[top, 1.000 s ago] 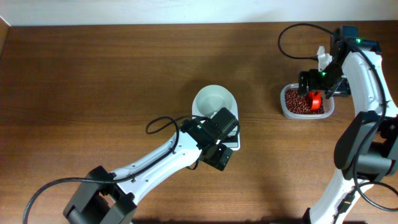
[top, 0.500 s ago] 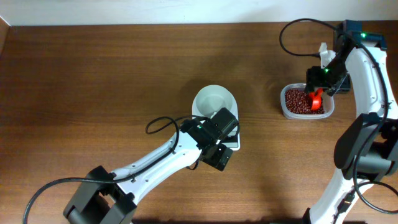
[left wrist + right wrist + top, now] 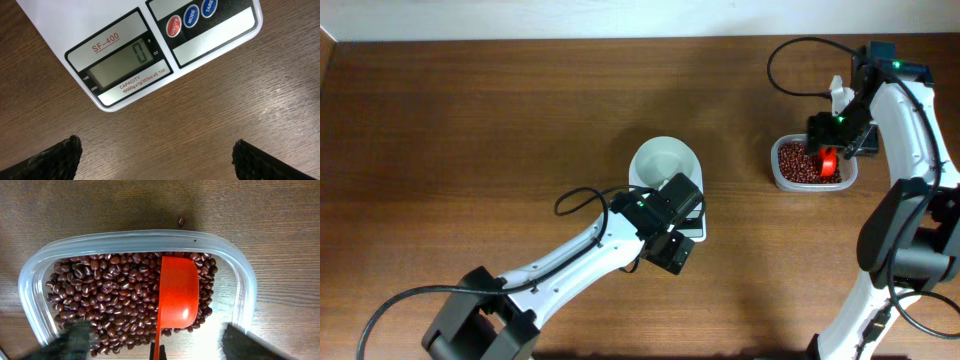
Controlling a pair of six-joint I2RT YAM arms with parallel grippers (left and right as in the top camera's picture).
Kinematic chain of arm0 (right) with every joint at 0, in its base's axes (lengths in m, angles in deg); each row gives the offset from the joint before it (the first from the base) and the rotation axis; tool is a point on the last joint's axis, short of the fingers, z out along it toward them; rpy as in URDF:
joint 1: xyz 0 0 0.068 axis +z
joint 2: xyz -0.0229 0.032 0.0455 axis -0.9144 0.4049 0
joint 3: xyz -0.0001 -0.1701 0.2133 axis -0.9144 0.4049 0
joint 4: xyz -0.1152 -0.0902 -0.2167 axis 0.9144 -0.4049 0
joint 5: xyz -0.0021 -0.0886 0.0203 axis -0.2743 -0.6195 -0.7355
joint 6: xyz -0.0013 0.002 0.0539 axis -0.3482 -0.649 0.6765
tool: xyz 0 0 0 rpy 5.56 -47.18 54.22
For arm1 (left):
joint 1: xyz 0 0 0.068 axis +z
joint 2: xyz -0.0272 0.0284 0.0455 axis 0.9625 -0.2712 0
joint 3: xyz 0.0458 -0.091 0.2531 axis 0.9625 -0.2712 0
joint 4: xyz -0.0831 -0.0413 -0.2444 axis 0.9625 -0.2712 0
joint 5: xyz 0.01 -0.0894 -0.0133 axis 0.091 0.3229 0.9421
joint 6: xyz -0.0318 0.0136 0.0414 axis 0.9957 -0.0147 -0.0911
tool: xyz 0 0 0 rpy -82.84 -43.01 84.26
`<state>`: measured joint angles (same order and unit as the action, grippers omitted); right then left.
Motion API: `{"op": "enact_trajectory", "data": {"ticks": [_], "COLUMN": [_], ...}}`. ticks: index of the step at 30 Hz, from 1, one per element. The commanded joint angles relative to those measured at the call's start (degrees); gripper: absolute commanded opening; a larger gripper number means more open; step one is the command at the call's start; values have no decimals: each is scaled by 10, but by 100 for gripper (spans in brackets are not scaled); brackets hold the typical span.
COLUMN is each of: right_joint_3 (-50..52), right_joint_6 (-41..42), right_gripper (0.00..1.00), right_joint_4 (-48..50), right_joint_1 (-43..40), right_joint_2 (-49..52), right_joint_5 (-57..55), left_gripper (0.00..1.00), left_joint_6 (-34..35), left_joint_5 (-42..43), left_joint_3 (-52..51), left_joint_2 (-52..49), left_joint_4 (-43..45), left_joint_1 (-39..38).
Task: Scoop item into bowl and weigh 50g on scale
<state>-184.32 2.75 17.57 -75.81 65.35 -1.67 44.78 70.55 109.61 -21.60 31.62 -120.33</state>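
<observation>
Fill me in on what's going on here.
The right gripper hangs open over the clear container of beans. The red scoop lies on the beans, its handle between the jaws but not yet gripped. The left gripper hovers open above the front of the scale, whose display reads 0. The white bowl looks empty, so no beans are in it.
</observation>
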Motion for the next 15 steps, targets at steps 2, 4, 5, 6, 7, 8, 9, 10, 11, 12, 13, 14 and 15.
{"op": "enact_trajectory", "data": {"ticks": [2, 4, 5, 6, 7, 8, 9, 10, 11, 12, 13, 14, 15], "right_joint_3": [3, 3, 3, 3, 3, 3, 3, 3, 3, 7, 10, 16, 19], "right_joint_6": [2, 2, 2, 2, 2, 2, 2, 2, 2, 2, 2, 2, 2], "right_gripper": [6, 6, 6, 4, 4, 4, 4, 4, 4, 4, 4, 4, 4], "right_joint_4": [-10, -13, -18, -30, -36, -33, -27, -24, -24, -19, -10, 5, 19], "right_joint_1": [3, 3, 3, 3, 3, 3, 3, 3, 3, 2, 2, 2, -2], "right_joint_2": [1, 1, 1, 1, 1, 1, 1, 1, 1, 1, 1, 1, 1], "right_joint_5": [-3, -3, -3, -2, -3, -3, -2, -2, -3, -3, -3, -3, -3], "left_gripper": [99, 99, 99, 99, 99, 99, 99, 99, 99, 99, 99, 99, 99], "left_joint_6": [-1, -1, -1, -1, -1, -1, -1, -1, -1, -1, -1, -1, -1], "left_joint_5": [-2, -2, -2, -2, -2, -2, -2, -2, -2, -2, -2, -2, -2], "left_joint_3": [-5, -5, -5, -5, -5, -5, -5, -5, -5, -5, -5, -5, -5], "left_joint_2": [-1, -1, -1, -1, -1, -1, -1, -1, -1, -1, -1, -1, -1], "left_joint_4": [1, 1, 1, 1, 1, 1, 1, 1, 1, 1, 1, 1, 1], "left_joint_1": [-1, -1, -1, -1, -1, -1, -1, -1, -1, -1, -1, -1, -1]}}
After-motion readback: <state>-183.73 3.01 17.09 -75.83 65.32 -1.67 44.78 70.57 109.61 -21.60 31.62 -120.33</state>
